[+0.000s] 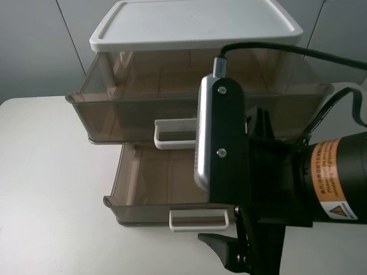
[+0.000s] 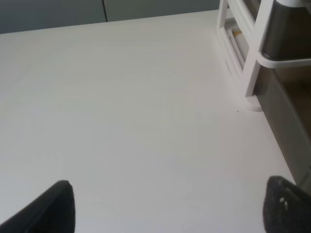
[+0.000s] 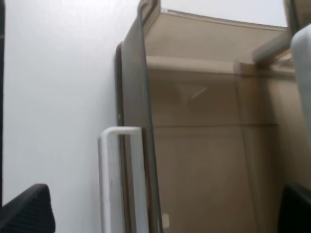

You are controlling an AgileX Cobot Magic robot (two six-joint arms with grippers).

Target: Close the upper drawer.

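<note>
The upper drawer (image 1: 126, 117) stood pulled out under the white top (image 1: 195, 23), while the right gripper (image 3: 160, 211), jaws spread wide, hung nearer the lower drawer (image 1: 137, 213) and risked shoving that one instead.

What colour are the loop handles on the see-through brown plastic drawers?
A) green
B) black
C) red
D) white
D: the rectangular loop handle on the smoky-brown translucent plastic upper drawer and the matching front handle on the brown plastic lower drawer are both white.
</note>
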